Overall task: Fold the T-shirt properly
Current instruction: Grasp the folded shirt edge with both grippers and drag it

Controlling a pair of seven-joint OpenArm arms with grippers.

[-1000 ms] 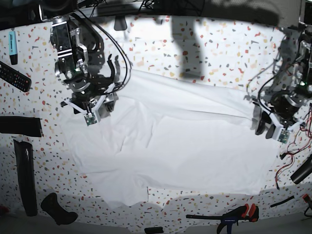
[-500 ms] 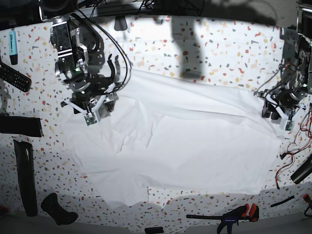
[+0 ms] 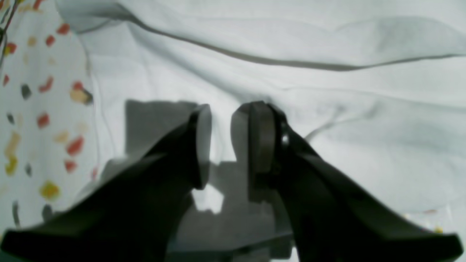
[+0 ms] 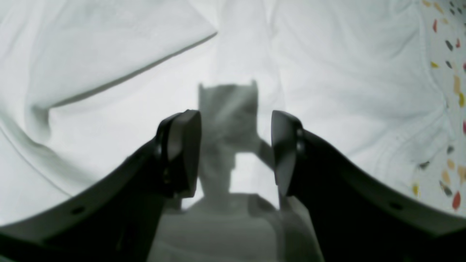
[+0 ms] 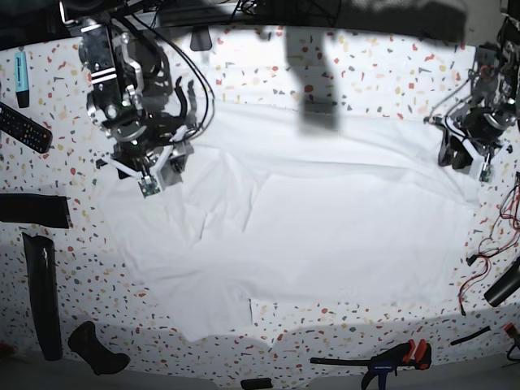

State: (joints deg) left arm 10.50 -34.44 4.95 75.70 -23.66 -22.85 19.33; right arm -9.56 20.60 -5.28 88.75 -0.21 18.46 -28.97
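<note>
The white T-shirt [image 5: 301, 236] lies spread and wrinkled over the speckled table [image 5: 366, 73]. My right gripper [image 5: 154, 175] is over its left part. In the right wrist view it [image 4: 233, 114] is open, jaws wide apart, low over the cloth [image 4: 327, 72], holding nothing. My left gripper [image 5: 457, 158] is at the shirt's upper right edge. In the left wrist view it [image 3: 229, 109] has only a narrow gap between the fingers. The tips are above the cloth [image 3: 327, 127], and wrinkles run below them.
A remote [image 5: 23, 126] and a blue marker [image 5: 21, 77] lie at the far left, with black pieces [image 5: 32, 210] [image 5: 42, 292] below them. A clamp [image 5: 390, 357] lies at the front edge. Loose wires [image 5: 479, 268] hang at the right.
My left gripper has moved toward the back along the shirt's right edge, and that edge followed. My right gripper moved slightly back. The whole shirt shifted toward the back.
</note>
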